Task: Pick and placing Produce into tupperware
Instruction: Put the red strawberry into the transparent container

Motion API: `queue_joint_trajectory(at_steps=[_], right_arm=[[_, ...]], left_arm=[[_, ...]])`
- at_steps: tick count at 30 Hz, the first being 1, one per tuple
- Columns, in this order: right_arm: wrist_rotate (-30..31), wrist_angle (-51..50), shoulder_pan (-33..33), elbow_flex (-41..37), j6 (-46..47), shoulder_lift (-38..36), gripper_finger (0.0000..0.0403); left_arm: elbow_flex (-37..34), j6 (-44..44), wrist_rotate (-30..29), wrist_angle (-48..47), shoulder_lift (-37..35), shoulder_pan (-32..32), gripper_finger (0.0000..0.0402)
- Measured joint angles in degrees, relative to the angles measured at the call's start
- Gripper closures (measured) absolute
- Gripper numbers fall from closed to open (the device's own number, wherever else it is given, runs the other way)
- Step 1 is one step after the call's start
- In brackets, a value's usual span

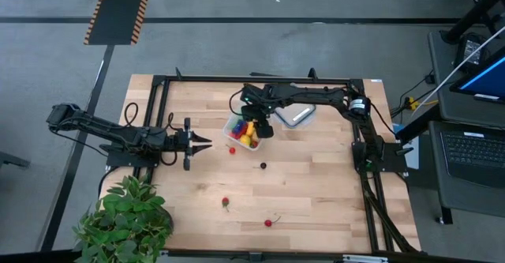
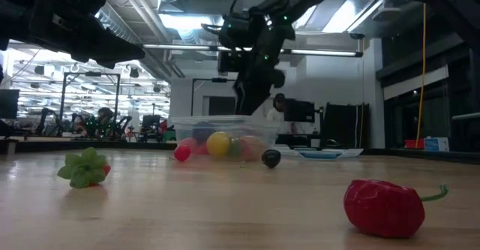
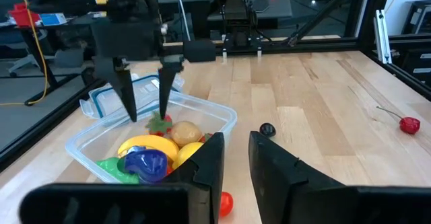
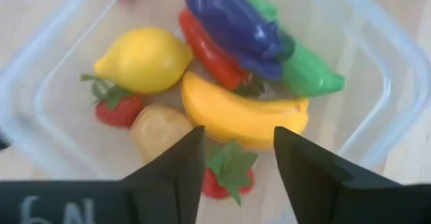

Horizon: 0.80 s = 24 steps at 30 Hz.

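Note:
The tupperware (image 1: 230, 125) stands on the table's far middle, holding several pieces of produce: a yellow lemon (image 4: 145, 59), a banana (image 4: 242, 120), a red pepper, a blue-purple and a green piece, a tan one and strawberries. My right gripper (image 4: 239, 133) hangs open over the tub, pointing steeply down. One strawberry (image 4: 229, 173) lies in the tub right below the gap between its fingers. My left gripper (image 3: 234, 163) waits level at the table's left, a narrow gap between its fingers and nothing in it.
Loose produce lies on the table: a red piece (image 1: 232, 149) by the tub, a dark one (image 1: 263, 166), a strawberry (image 1: 226, 203) and a stemmed red one (image 1: 268, 222) nearer the front. The clear lid (image 1: 295, 114) lies right of the tub. A potted plant (image 1: 126, 219) fills the near left corner.

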Motion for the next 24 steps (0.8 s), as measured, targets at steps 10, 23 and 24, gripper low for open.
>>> queue_joint_trajectory(at_steps=[10,23,24], right_arm=[[0.1,-15.5,0.9,13.4,2.9,-0.1,0.032],[0.1,-22.1,3.9,18.0,4.2,-0.2,0.0398],[0.1,-22.0,4.2,18.0,4.4,-0.2,0.0397]], left_arm=[[0.0,0.0,0.0,0.0,0.0,0.0,0.032],[0.0,-0.1,0.0,0.0,0.0,0.0,0.0326],[0.0,-0.1,0.0,0.0,0.0,0.0,0.0328]])
